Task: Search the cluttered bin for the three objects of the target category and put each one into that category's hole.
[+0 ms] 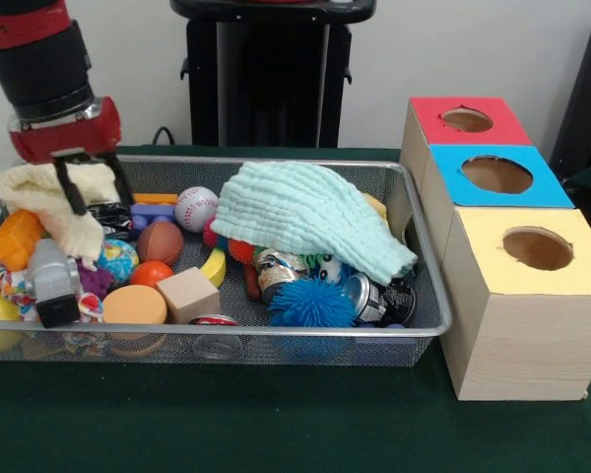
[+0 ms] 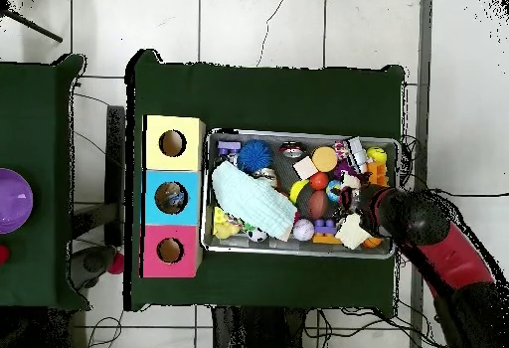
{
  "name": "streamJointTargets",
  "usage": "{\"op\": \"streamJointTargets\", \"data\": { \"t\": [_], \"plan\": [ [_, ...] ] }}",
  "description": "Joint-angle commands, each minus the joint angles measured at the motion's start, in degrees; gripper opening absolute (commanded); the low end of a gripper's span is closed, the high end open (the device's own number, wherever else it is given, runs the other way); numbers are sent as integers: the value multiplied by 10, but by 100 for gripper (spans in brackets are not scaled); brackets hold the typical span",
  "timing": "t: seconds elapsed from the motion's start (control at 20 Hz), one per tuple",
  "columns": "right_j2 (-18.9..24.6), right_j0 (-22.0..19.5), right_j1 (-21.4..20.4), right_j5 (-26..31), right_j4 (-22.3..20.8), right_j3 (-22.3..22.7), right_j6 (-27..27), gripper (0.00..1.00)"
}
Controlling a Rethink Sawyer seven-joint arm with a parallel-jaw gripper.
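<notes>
The claw [image 1: 92, 182] hangs open, its two black fingers apart, over one end of the bin [image 1: 414, 258], right above a cream cloth [image 1: 54, 202]. Maybe it wants to lift that cloth and look under. A shiny black bag shows by the fingers. A pale blue cloth [image 1: 310, 217] farther along the bin may hide more.

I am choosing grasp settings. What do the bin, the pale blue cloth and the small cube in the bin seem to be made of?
The bin looks like silver wire mesh with a smooth rounded metal rim; you see through its walls. The pale blue cloth seems soft knitted or woven textile, with ribbed rows and draped folds. The cube appears to be plain unfinished wood, matte and pale tan, though painted plastic is possible.
</notes>
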Motion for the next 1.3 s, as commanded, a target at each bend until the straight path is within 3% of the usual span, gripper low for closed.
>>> {"op": "streamJointTargets", "data": {
  "t": [0.05, 0.35, 0.55, 1.05, 1.2, 1.25, 1.3],
  "plan": [
    [124, -19, 21, 26, 72, 110, 106, 100],
    [142, -22, 20, -5, 87, 140, 111, 100],
    [128, 0, 19, -17, 68, 139, 109, 100],
    [125, 14, 49, -106, 42, 173, 119, 100],
    [97, 40, 47, -109, 34, 157, 118, 100],
    [78, 55, 43, -104, 28, 146, 115, 100],
    [31, 92, 43, -108, 4, 117, 110, 100]
  ]
}}
